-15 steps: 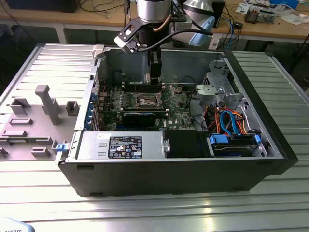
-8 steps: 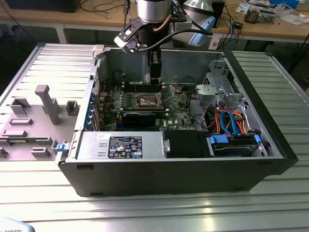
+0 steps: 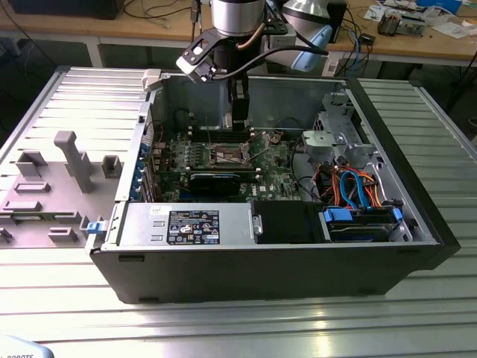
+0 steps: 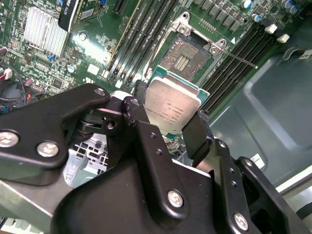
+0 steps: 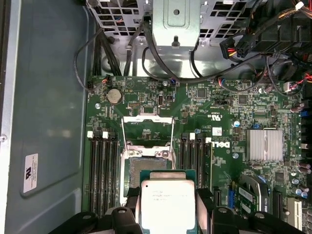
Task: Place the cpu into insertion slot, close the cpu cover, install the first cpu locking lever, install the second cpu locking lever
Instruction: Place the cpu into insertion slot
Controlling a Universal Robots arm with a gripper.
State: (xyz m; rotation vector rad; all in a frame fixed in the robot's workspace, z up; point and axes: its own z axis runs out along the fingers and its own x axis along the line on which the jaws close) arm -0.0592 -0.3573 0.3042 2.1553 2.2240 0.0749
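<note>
The cpu is a flat square chip with a plain, dull silver-grey metal top set on a green edge. I see it held in the air, pinched on two opposite edges by the gripper, whose matte black fingers are closed against it. In the first wrist view the cpu hangs over the near edge of the insertion slot and is not seated.

The insertion slot is a square socket with a dark, finely grained centre and a bright metal rim, and it lies uncovered. The cpu cover, a thin silver frame with a large square window, is swung open beyond the slot, on the side away from the chip. A thin wire lever juts out at an angle from one corner of the slot.

Long narrow black memory slots run along both sides of the socket on the green circuit board. A ribbed silver heat sink sits well apart from the slot.

In the exterior view the gripper reaches down into the open dark metal computer case, above the board.
</note>
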